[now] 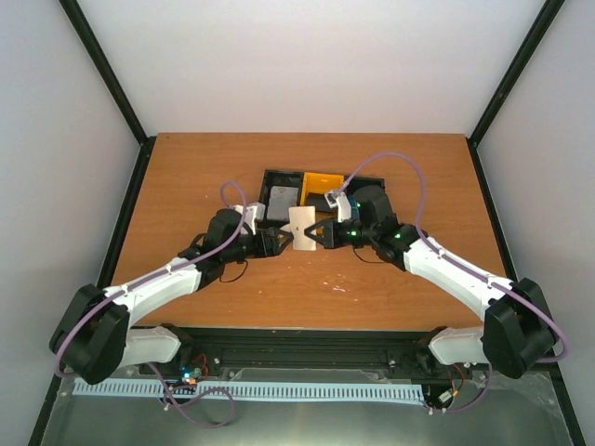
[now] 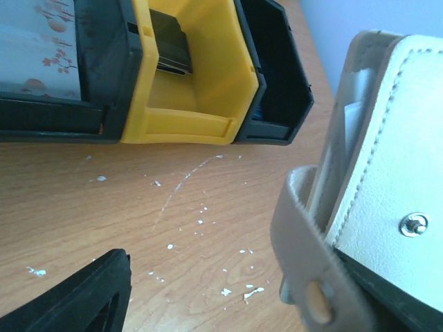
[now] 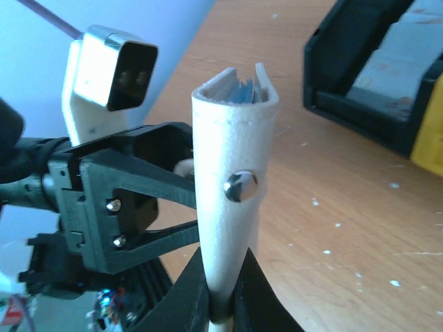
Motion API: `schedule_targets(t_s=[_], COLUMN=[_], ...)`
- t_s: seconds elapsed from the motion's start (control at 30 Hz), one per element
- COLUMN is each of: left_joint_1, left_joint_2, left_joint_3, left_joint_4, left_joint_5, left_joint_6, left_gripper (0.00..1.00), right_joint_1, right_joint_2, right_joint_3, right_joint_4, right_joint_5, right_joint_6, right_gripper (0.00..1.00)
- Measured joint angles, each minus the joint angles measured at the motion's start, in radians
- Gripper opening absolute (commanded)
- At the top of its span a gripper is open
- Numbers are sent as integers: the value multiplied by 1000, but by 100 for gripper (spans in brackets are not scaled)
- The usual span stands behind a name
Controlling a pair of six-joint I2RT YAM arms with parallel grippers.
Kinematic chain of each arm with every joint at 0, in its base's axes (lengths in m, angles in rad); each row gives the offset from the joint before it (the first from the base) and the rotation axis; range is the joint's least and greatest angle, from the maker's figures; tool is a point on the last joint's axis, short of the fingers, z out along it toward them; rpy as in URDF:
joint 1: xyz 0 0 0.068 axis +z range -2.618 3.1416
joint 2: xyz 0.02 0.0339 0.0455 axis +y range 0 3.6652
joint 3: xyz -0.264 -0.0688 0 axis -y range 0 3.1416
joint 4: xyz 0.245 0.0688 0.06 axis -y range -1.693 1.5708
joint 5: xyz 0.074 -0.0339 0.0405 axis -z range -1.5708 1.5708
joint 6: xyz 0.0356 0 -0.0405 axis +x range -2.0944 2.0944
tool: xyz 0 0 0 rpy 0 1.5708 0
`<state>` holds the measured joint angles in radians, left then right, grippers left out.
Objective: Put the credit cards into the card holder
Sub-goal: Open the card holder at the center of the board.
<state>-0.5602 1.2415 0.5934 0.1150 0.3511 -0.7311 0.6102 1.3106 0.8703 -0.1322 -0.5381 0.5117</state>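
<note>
The cream card holder point(image 1: 303, 228) hangs on edge above the table, between the two arms. My right gripper point(image 3: 223, 308) is shut on the holder's lower end point(image 3: 232, 187), snap stud facing the camera. Thin card edges, one bluish point(image 3: 243, 88), show in its open top. My left gripper point(image 2: 242, 304) stands open, its left finger point(image 2: 90, 297) far from the holder point(image 2: 387, 173), which sits at the gripper's right side. A grey flower-printed packet lies in the tray's left compartment. A dark card point(image 2: 169, 48) stands in the yellow one.
The black-and-yellow three-compartment tray point(image 1: 279, 175) sits just behind the grippers, at the table's middle. White flecks dot the wood point(image 2: 201, 221) under the left gripper. Side walls and black frame posts bound the table.
</note>
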Motion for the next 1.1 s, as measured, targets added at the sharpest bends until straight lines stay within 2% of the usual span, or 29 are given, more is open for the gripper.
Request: schedule_targets(t_s=[0.17,0.33,0.53,0.63,0.67,0.77,0.87,1.1], left_joint_1=[0,0,0,0,0,0,0,0], left_joint_2=[-69,-176,-184,-179,-179,-179,-179,-143], left_joint_3=[-56,-95,-97,-100,-101,-101,-100,-90], left_joint_4=[45,71,104,108,108,105,73,-50], left_joint_5=[34,13,21,23,23,20,18,58], left_joint_6=[3,8,17,18,18,19,18,14], left_gripper=[55,29,3,1,1,1,1,1], right_joint_1=[-3,-2,-2,-2,-2,-2,-1,0], right_joint_2=[-3,-3,-3,-3,-3,-2,7,112], right_joint_3=[-9,-11,-15,-19,-23,-27,-31,-63], right_joint_4=[21,34,49,59,60,53,31,-23], right_joint_5=[-95,-152,-187,-190,-188,-167,-96,60], right_joint_6=[32,51,65,71,72,72,51,53], right_gripper=[3,3,3,3,8,35,50,56])
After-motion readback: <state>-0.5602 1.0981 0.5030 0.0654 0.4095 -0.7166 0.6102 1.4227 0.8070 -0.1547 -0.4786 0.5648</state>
